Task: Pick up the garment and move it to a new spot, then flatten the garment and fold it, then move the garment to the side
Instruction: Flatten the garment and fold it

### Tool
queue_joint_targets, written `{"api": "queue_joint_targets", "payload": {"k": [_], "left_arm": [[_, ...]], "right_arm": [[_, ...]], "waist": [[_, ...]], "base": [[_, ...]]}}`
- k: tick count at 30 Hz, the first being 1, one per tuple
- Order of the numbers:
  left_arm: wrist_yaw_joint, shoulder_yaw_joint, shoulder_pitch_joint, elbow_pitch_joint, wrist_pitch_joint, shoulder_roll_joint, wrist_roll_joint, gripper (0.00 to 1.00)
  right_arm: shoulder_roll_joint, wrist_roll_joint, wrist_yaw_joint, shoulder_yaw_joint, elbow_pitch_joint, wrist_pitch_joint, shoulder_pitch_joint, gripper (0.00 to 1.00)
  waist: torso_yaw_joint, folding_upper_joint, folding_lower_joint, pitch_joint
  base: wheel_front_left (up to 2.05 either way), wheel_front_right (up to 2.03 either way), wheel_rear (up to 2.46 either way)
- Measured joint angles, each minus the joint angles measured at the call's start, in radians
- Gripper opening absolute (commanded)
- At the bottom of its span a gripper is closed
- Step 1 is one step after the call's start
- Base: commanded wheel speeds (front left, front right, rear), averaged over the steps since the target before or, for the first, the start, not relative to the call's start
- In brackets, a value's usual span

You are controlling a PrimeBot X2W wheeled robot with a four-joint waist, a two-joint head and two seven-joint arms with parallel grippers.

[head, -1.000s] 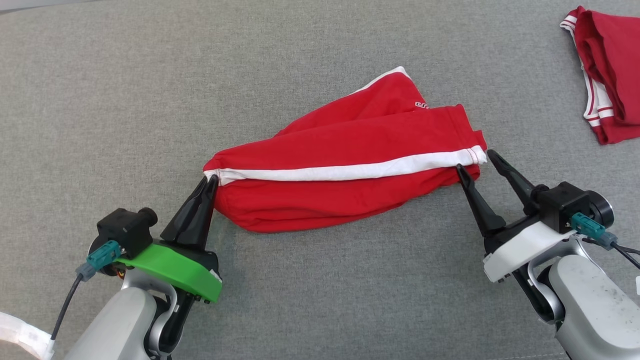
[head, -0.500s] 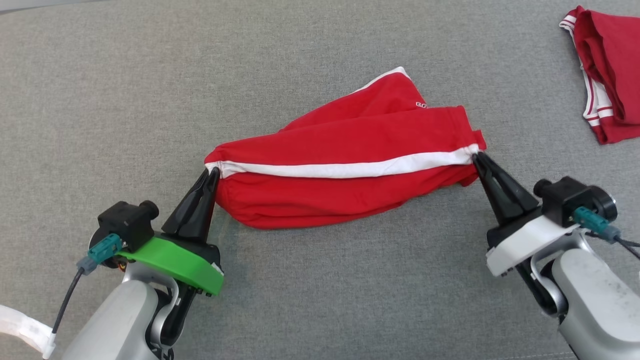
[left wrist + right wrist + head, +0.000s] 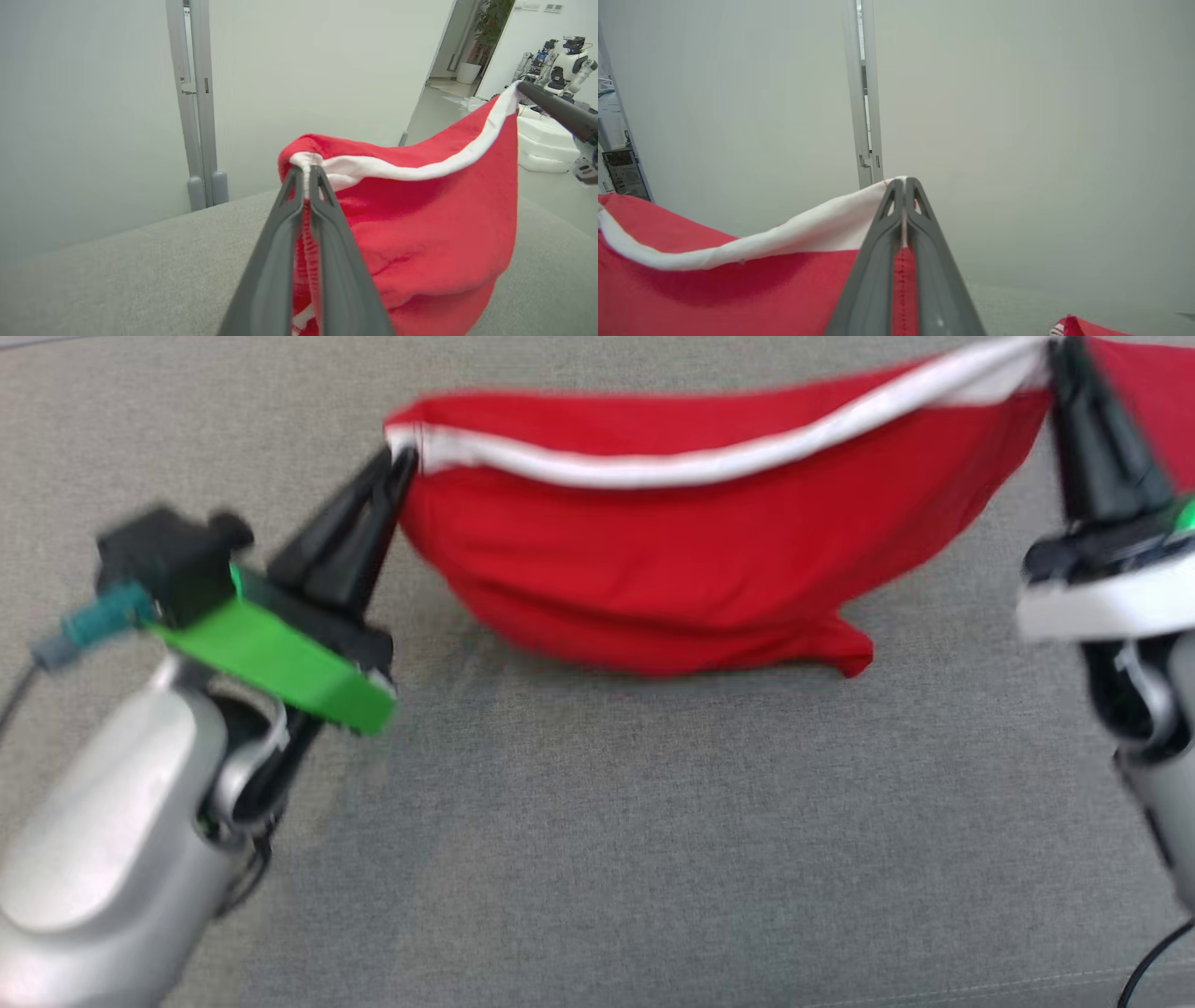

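**Red garment slung between two grips; a slipped hem is the risk**

Two sets of fingers are counted. The left fingers (image 3: 350, 537) at 10 o'clock and the right fingers (image 3: 1088, 439) at 2 o'clock are each clamped shut on one end of the white-striped hem. One garment (image 3: 672, 569) is hung between them at 12 o'clock, and its belly appears to brush the grey worktop (image 3: 597, 821). Such thin pinches could be pulled loose by that drag. One second red garment (image 3: 1083, 326) is seen beyond.

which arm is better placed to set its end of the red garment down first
Left, probably. Both tools are shut on the white-striped edge, but the left tool seems to hold its corner of the garment lower, nearer the grey surface, than the right tool.
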Motion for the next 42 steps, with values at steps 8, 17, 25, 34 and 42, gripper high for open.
{"api": "queue_joint_targets", "payload": {"k": [8, 17, 25, 34, 42], "left_arm": [[-0.024, -0.035, -0.439, -0.032, 0.202, -0.022, 0.009, 0.0], [-0.031, -0.061, -0.855, 0.155, 0.024, -0.151, 0.071, 0.0], [-0.031, -0.208, -0.737, 0.179, -0.149, -0.089, -0.023, 0.0], [-0.032, -0.254, -0.313, 0.035, -0.187, 0.028, -0.17, 0.0], [-0.033, -0.324, 0.022, -0.136, -0.19, 0.119, -0.201, 0.0]], "right_arm": [[-0.125, 0.051, 0.0, -0.023, 0.006, 0.0, -0.359, 0.0], [-0.23, 0.028, 0.0, -0.082, 0.034, 0.0, -0.687, 0.0], [-0.24, 0.045, 0.0, -0.095, -0.018, 0.0, -0.557, 0.0], [-0.223, 0.233, 0.0, -0.159, -0.038, 0.0, -0.017, 0.0], [-0.276, 0.459, 0.0, -0.117, -0.111, 0.0, 0.311, 0.0]], "waist": [[-0.017, 0.0, 0.0, 0.085], [-0.032, 0.0, 0.0001, 0.215], [-0.037, 0.0, 0.0002, 0.278], [-0.022, 0.0, 0.0, 0.238], [-0.02, 0.0, -0.0001, 0.166]], "base": [[0.0, 0.0, 0.0], [0.0, 0.0, 0.0], [0.0, 0.0, 0.0], [0.0, 0.0, 0.0], [0.0, 0.0, 0.0]]}}
